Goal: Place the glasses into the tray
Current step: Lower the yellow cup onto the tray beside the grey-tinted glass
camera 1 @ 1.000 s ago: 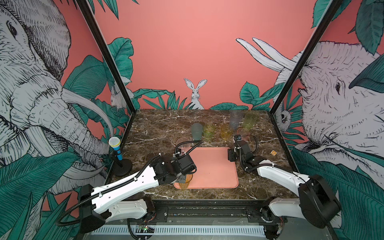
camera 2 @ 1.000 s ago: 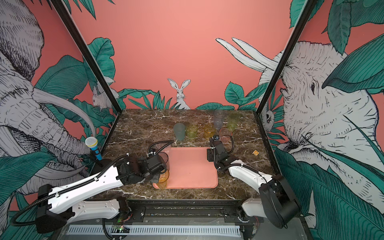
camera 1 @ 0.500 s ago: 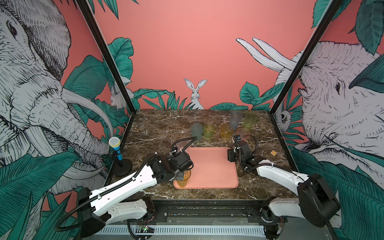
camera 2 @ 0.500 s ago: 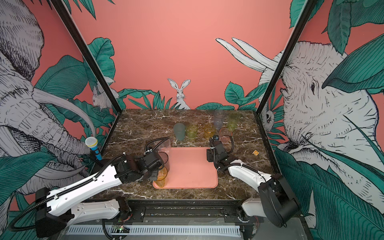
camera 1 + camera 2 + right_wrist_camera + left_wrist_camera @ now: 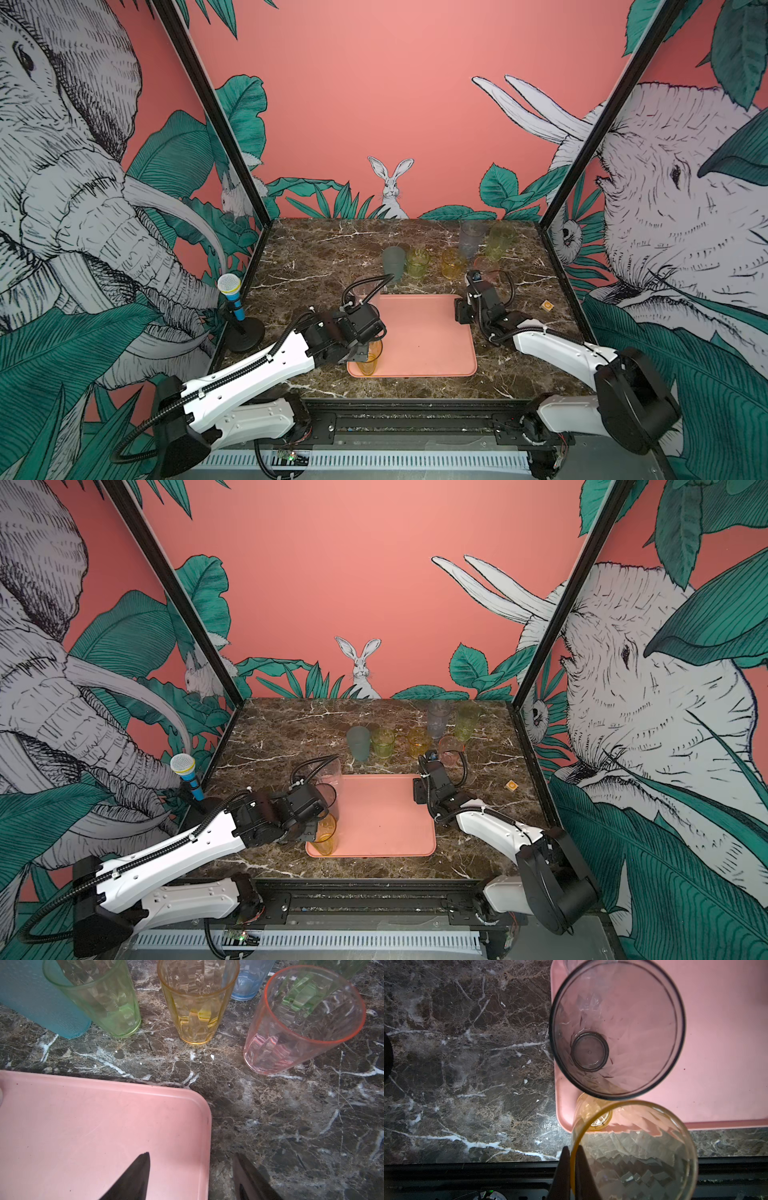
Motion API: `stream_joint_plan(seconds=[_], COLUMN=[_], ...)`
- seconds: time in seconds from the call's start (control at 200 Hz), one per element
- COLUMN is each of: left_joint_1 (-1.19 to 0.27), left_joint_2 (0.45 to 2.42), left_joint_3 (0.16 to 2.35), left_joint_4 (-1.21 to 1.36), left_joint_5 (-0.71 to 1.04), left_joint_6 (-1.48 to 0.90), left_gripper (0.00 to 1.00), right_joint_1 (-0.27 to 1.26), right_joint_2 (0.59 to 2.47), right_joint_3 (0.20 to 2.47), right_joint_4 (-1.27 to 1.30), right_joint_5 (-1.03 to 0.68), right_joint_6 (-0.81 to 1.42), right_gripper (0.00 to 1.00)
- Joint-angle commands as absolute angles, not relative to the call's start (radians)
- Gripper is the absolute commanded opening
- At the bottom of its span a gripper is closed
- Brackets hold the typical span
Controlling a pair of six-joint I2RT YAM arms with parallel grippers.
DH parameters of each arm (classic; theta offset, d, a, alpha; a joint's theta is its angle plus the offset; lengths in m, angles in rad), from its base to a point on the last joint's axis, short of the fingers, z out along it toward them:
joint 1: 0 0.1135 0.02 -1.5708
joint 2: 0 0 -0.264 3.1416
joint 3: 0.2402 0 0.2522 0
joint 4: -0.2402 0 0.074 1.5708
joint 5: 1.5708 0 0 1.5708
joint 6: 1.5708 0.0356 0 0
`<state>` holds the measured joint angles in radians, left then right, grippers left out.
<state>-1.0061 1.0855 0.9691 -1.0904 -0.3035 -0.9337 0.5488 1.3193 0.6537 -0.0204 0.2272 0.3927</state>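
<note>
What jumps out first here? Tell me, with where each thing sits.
The salmon-pink tray lies mid-table, mostly bare. At its near left corner the left gripper pinches the rim of an amber glass, beside a smoky dark glass standing on the tray. Behind the tray a loose row of tinted glasses waits on the marble, the right gripper open over the tray's far right corner.

The tray (image 5: 428,332) lay near-centre on the table (image 5: 316,257). Three glasses (image 5: 328,808) stood along its left edge. Six more (image 5: 453,262) stood on the table beyond its far edge, toward the right.
</note>
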Motion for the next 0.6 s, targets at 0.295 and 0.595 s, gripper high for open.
stream_joint_plan(seconds=[0.295, 0.595], left_joint_1=[-1.0, -0.993], left_joint_2=[1.063, 1.081], left_joint_3=[0.968, 0.969], left_joint_4=[-1.145, -1.139], left_joint_5=[-0.345, -0.34], left_joint_6=[-0.939, -0.933], left_gripper=[0.0, 0.1], right_joint_1=[0.545, 0.545], right_joint_2=[1.32, 1.321], right_joint_3=[0.684, 0.684], right_joint_4=[-0.006, -0.005], right_joint_5=[0.225, 0.223], right_joint_6=[0.399, 0.399], right_gripper=[0.66, 0.66])
